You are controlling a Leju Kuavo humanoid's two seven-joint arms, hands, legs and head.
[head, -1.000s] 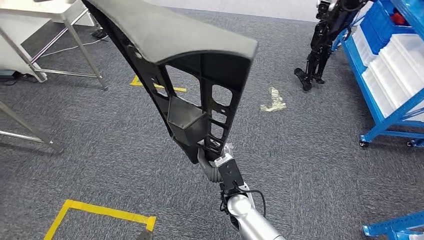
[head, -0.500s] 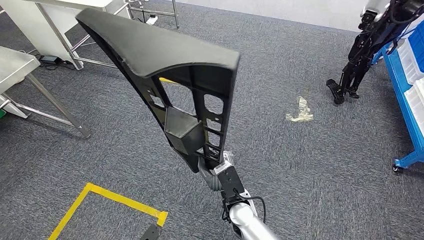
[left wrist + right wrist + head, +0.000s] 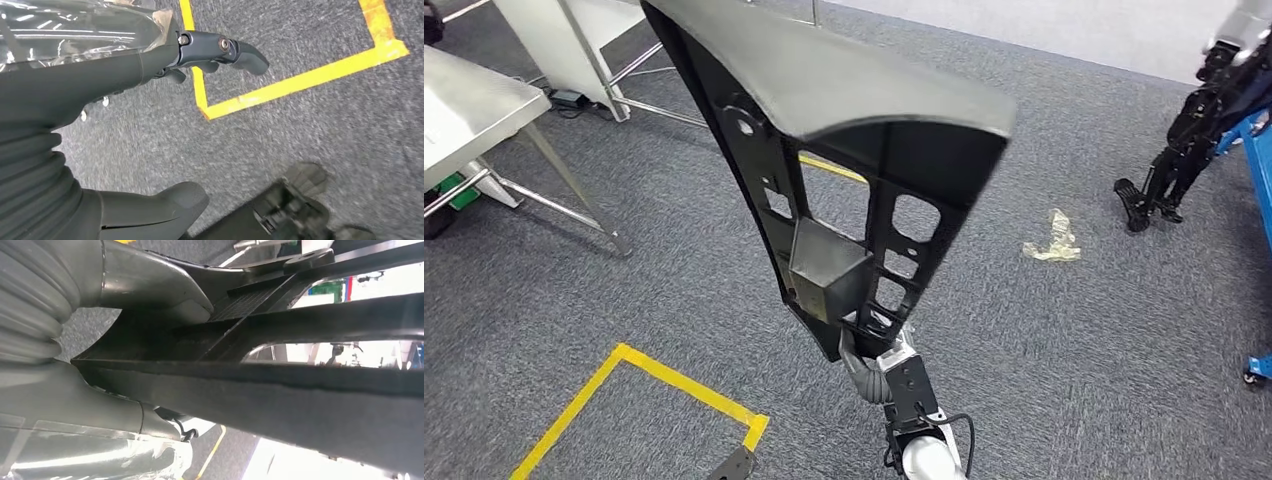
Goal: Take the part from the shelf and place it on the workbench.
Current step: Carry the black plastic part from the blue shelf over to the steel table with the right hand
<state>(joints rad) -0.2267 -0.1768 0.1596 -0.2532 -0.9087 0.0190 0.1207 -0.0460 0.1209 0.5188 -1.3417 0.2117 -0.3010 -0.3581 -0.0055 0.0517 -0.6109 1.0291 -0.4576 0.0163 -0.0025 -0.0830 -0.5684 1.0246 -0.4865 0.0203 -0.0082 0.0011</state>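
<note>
Closer now, black ribbed wedge-shaped part (image 3: 824, 150) stays gripped by right hand (image 3: 864, 362) fingers.

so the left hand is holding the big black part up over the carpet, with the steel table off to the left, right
Not quite: the right hand holds the black part, as the head view shows. The left hand holds nothing. The rest stands: carpet below, steel table to the left.

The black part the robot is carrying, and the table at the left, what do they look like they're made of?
The black part held by the right hand looks like moulded plastic: matte, ribbed, with cut-out windows; its outer face may carry a felt-like skin. The table seems to be bare metal, probably steel: grey, brushed sheen, thin angled legs.
</note>
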